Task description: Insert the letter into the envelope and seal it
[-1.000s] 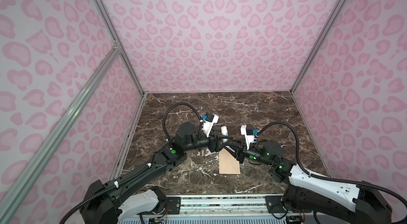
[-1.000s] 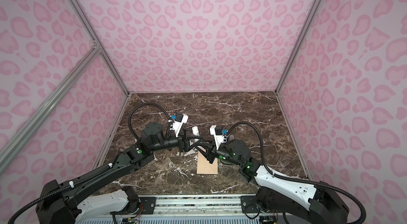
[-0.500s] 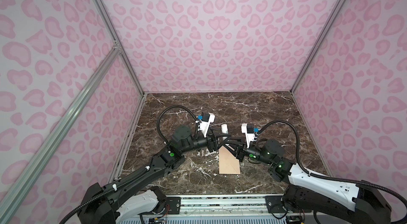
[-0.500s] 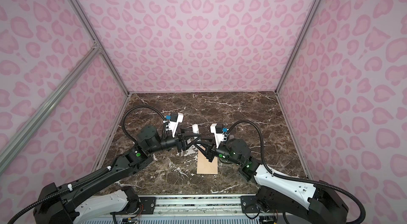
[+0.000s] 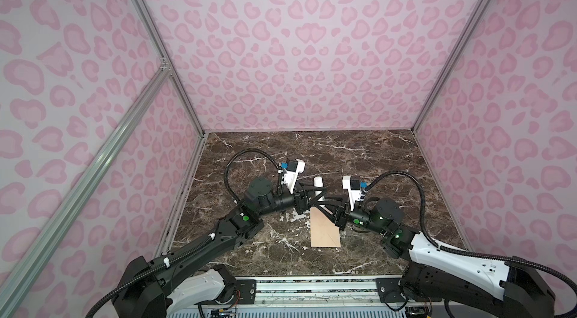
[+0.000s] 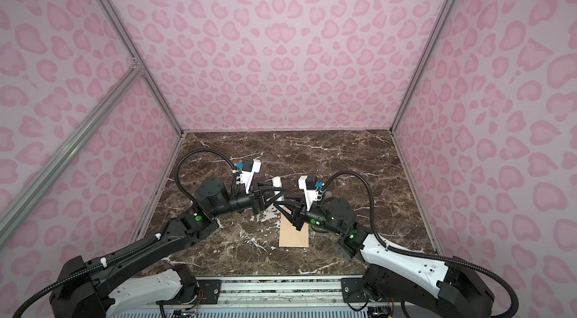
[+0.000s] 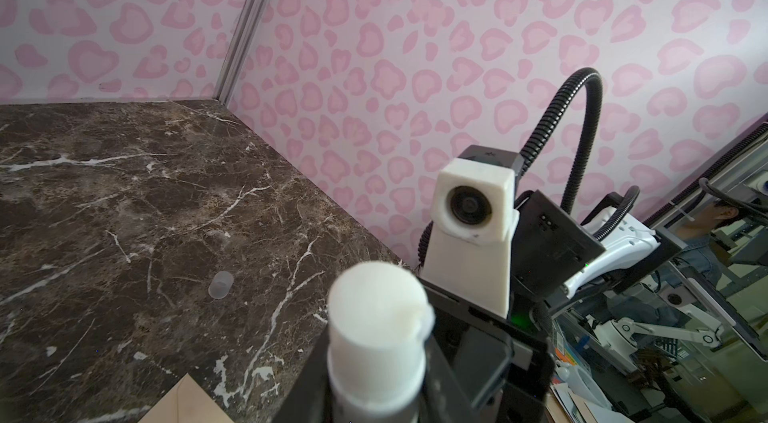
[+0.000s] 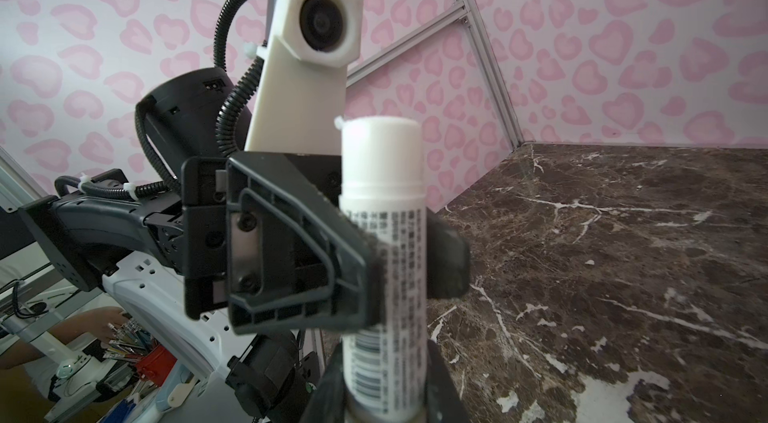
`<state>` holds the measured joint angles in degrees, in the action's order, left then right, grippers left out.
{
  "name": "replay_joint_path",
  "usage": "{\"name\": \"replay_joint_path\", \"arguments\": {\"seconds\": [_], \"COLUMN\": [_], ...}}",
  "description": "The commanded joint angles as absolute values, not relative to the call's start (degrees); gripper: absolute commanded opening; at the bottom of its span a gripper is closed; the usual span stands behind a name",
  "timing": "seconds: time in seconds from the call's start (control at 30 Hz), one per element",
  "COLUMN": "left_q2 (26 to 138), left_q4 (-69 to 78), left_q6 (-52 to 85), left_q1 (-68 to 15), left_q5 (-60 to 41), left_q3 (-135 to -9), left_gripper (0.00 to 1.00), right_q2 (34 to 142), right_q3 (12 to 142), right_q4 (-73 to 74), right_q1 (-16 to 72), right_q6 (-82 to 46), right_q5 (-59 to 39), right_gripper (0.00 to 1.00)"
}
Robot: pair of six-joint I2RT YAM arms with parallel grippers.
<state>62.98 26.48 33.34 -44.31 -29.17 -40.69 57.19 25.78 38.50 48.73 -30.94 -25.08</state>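
Pink-spotted walls (image 5: pixel 296 51) enclosed the marbled surface (image 5: pixel 374 157), on which the envelope (image 5: pixel 324 230) lay flat, partly beneath my two hands. My right hand (image 8: pixel 384 406) gripped the base of a white glue stick (image 8: pixel 382 176), while my left hand (image 8: pixel 411 267) was closing around its middle. A clear cap (image 7: pixel 220 284) lay apart on the surface.

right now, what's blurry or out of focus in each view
Left wrist view: the glue stick sits very close and soft-edged, while the marble table behind it is sharper. Right wrist view: the glue stick's print and barcode show clearly. Both top views: evenly lit, with the envelope crisp.
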Motion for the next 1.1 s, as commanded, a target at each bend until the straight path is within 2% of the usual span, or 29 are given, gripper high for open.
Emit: {"name": "replay_joint_path", "arguments": {"seconds": [0.0,0.1,0.23,0.33,0.63,1.07], "left_q2": [63.3,63.7,64.0,63.5,62.7,62.8], "left_q4": [29.8,29.9,30.0,29.9,30.5,32.4], "left_q6": [33.4,33.4,33.7,33.4,32.6,32.3], "left_q1": [-44.2,-44.2,-44.3,-44.3,-44.1,-44.1], "left_q5": [-29.9,-30.1,-30.0,-29.3,-29.9,-31.5], "left_q3": [-41.1,-41.0,-40.6,-40.2,-39.1,-37.8], "left_gripper": [0.25,0.21,0.19,0.19,0.15,0.15], "right_q2": [57.1,56.6,55.8,54.4,53.5,53.6], "right_q3": [25.0,24.5,24.4,24.1,23.4,23.9], "right_q4": [40.1,39.9,37.6,33.8,30.5,33.9], "right_q1": [48.7,48.8,48.7,48.7,47.5,44.5], "right_q6": [-31.2,-31.1,-30.1,-27.9,-28.3,-30.9], "right_q5": [-25.4,-25.3,-25.5,-26.5,-33.3,-33.9], "right_gripper": [0.17,0.22,0.47,0.55,0.53,0.51]}}
